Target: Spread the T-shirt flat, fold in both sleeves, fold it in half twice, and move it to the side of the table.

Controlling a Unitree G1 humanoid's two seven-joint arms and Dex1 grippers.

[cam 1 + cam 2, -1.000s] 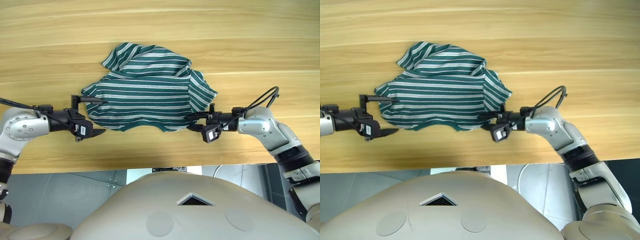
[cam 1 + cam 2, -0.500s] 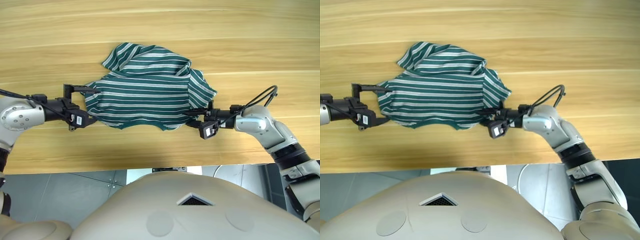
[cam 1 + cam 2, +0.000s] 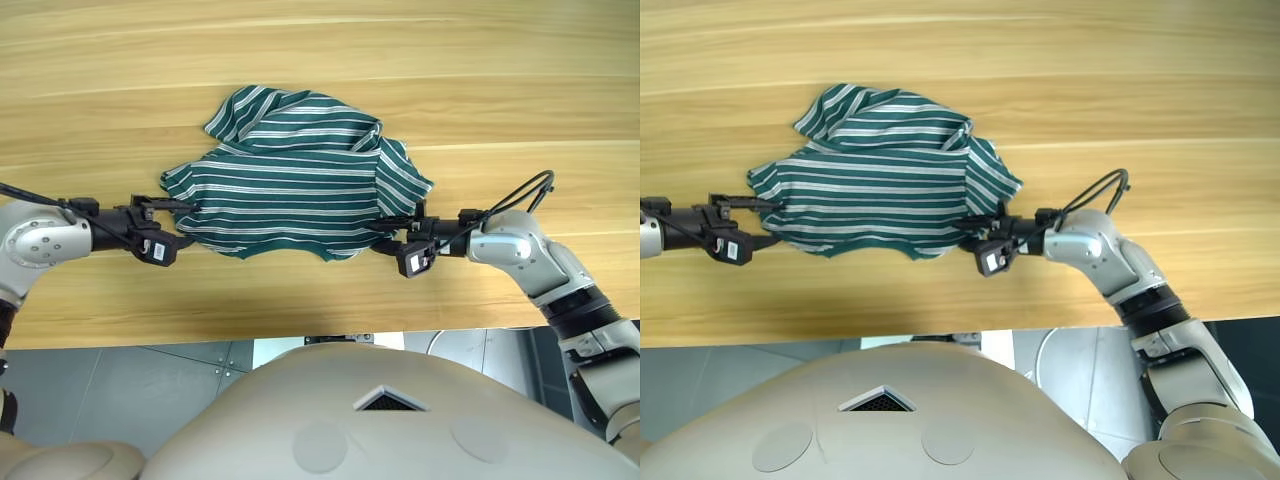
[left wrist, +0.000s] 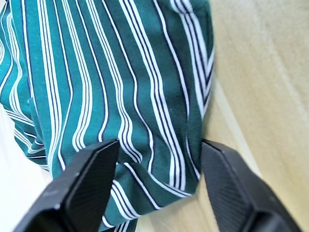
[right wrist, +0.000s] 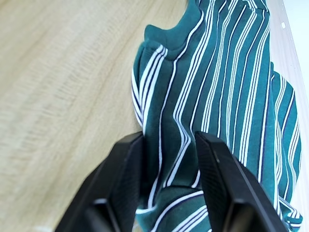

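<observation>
Table (image 3: 500,80) of pale wood under crumpled striped T-shirt (image 3: 290,190), grey floor (image 3: 130,370) beyond

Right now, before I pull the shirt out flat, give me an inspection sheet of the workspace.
Surface: light wooden table, grain running side to side.
Job's things: green striped T-shirt, crumpled at mid-table, not yet spread.
Clutter: nothing seen.
Grippers: left gripper open, fingers straddling the shirt's left edge; right gripper partly open around a fold at its right edge.
Cables: black cable loops off the right wrist; second cable runs along the left arm; both apart from the shirt.
Surroundings: grey tiled floor below the table's near edge.
</observation>
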